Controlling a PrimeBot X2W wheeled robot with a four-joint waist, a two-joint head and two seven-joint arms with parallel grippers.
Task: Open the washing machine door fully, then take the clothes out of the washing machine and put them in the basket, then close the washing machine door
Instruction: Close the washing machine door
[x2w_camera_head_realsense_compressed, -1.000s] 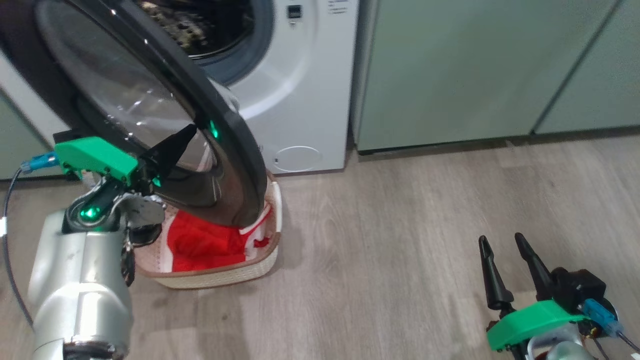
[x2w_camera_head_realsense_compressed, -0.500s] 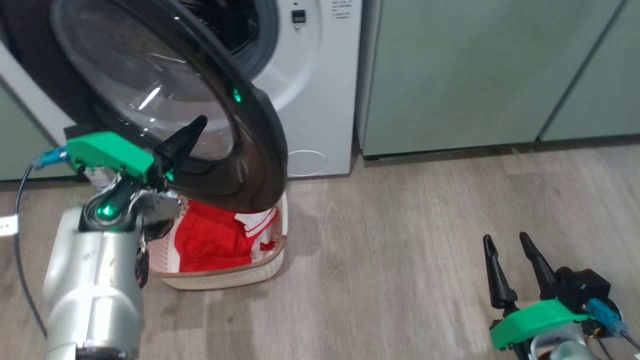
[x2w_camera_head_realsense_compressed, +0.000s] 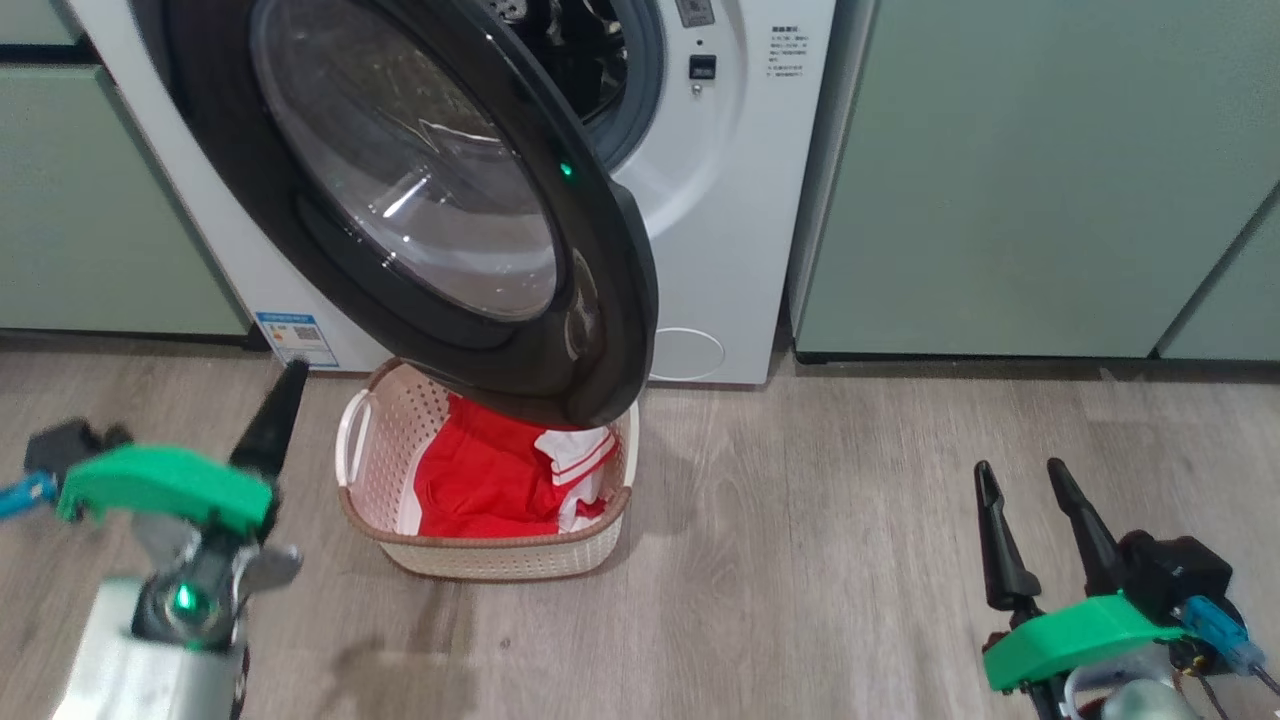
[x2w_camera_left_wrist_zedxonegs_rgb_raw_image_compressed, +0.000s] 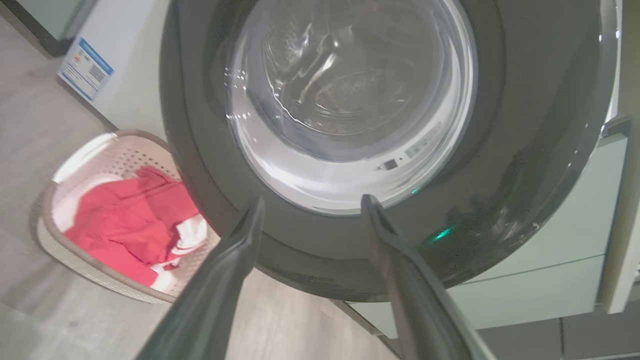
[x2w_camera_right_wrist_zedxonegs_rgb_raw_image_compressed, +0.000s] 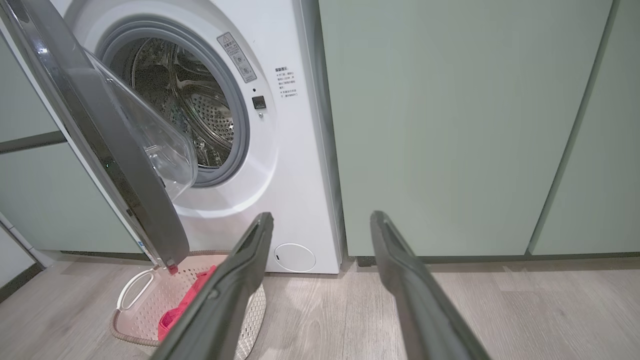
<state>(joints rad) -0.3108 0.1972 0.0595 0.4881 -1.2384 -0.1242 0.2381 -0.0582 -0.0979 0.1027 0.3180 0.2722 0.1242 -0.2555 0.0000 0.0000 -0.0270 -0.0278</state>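
A grey-brown wood-plank floor (x2w_camera_head_realsense_compressed: 820, 560) is laid across the near ground. Pale green cabinets (x2w_camera_head_realsense_compressed: 1010, 170) are set along the far side at right, and another green cabinet front (x2w_camera_head_realsense_compressed: 80, 210) is seen far left.

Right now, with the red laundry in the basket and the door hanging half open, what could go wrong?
The washing machine door hangs ajar and the left gripper, open, is off it, so it may not latch without a firm push. Its lower edge sits just above the rim of the basket; a swing could perhaps brush the basket or the clothes.
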